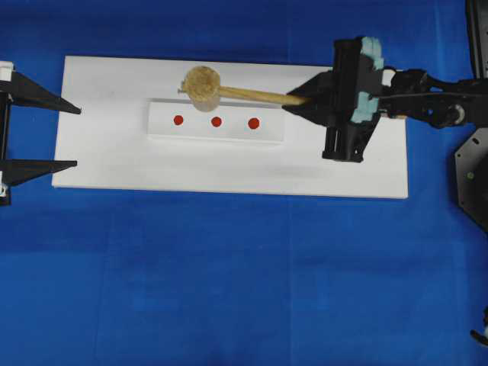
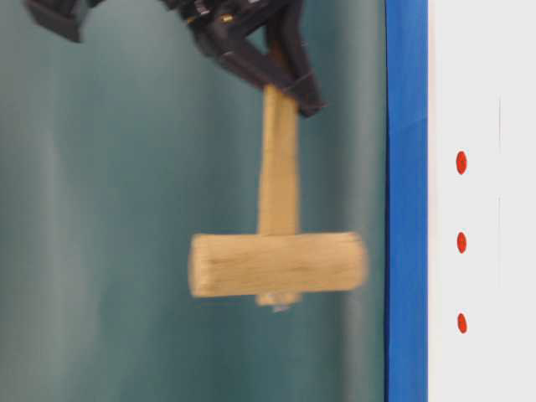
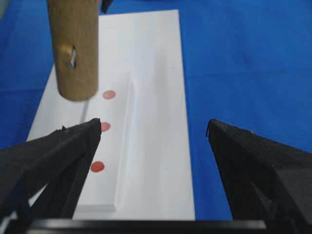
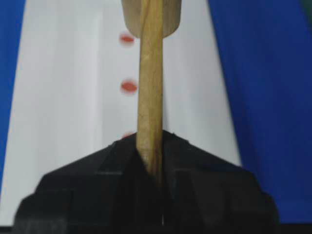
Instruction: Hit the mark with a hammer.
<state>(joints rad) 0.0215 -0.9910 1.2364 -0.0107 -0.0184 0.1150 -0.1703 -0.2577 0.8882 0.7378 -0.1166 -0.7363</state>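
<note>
My right gripper point(image 1: 296, 101) is shut on the end of the tan wooden hammer's handle point(image 1: 259, 96). The hammer's thick head point(image 1: 202, 88) hangs in the air over the far edge of a raised white strip point(image 1: 217, 133). That strip bears three red marks point(image 1: 178, 120) point(image 1: 216, 121) point(image 1: 254, 123). From table level, the hammer point(image 2: 276, 264) is off the board, held by the right gripper point(image 2: 289, 92). In the right wrist view the handle point(image 4: 150, 87) runs out of the shut right gripper point(image 4: 152, 146). My left gripper point(image 1: 78, 137) point(image 3: 155, 131) stands open and holds nothing at the board's left end, with the hammer head point(image 3: 73, 48) ahead of it.
The strip lies on a flat white board point(image 1: 229, 171) on blue cloth point(image 1: 229, 290). A dark arm base point(image 1: 473, 175) stands at the right edge.
</note>
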